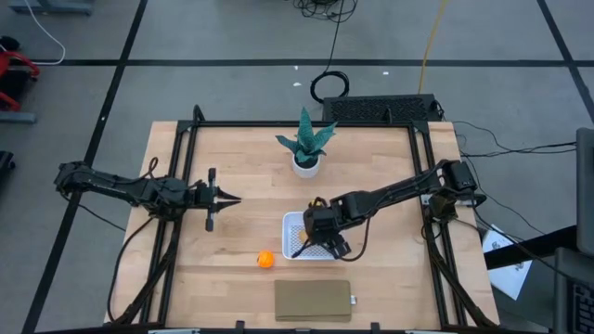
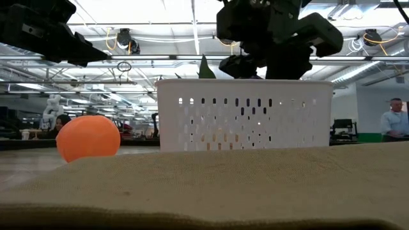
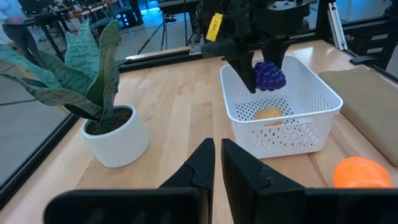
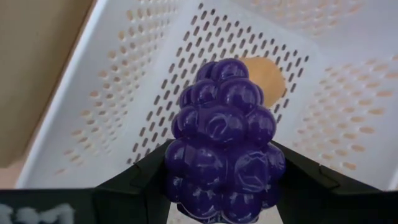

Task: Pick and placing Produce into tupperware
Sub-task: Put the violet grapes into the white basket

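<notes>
Grapes [image 4: 222,140], a knobbly dark purple cluster, sit clamped in my right jaws [image 4: 221,180] above the white perforated tupperware [image 4: 124,93], tan oval [image 4: 266,76] inside. From above, the orange ball [image 1: 265,260] lies at the tupperware's eight o'clock; my left jaws [image 1: 225,199] wait pinched together.

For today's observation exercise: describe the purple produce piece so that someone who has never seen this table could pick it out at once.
Find the white perforated tupperware near the table's middle, in front of the potted plant. Directly above it the right gripper holds a purple lump between its fingers. It is a knobbly, grape-like cluster, unlike the smooth tan oval inside the tupperware and the orange ball outside on the wood.
</notes>
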Controlling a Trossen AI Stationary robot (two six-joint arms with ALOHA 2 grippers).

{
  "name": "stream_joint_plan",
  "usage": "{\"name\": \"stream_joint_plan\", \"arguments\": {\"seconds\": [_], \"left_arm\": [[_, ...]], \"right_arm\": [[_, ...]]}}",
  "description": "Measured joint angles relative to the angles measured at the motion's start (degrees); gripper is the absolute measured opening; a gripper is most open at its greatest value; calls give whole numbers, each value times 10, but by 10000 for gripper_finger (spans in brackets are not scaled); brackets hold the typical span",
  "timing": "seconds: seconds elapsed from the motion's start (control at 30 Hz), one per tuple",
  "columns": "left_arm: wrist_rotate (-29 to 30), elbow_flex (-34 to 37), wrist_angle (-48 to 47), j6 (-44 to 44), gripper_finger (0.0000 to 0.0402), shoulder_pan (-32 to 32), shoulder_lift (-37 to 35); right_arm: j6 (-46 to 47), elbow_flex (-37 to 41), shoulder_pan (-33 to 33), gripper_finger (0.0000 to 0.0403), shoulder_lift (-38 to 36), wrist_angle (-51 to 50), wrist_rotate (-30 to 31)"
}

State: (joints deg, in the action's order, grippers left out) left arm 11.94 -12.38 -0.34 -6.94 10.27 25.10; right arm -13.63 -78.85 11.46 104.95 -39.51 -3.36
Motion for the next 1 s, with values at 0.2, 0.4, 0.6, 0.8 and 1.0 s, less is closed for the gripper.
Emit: {"name": "stream_joint_plan", "arguments": {"seconds": [0.2, 0.4, 0.6, 0.8, 1.0], "left_arm": [[0, 0, 0, 0, 33, 0, 0], [0, 0, 0, 0, 33, 0, 0], [0, 0, -1, 0, 33, 0, 0], [0, 0, -9, 0, 33, 0, 0], [0, 0, -12, -1, 33, 0, 0]], "right_arm": [[44, 0, 0, 210, 0, -15, 1], [65, 0, -2, 210, 11, -16, 1], [68, 0, -2, 210, 43, -16, 1], [70, 0, -2, 210, 49, -17, 1], [70, 0, -3, 210, 49, -17, 1]]}}
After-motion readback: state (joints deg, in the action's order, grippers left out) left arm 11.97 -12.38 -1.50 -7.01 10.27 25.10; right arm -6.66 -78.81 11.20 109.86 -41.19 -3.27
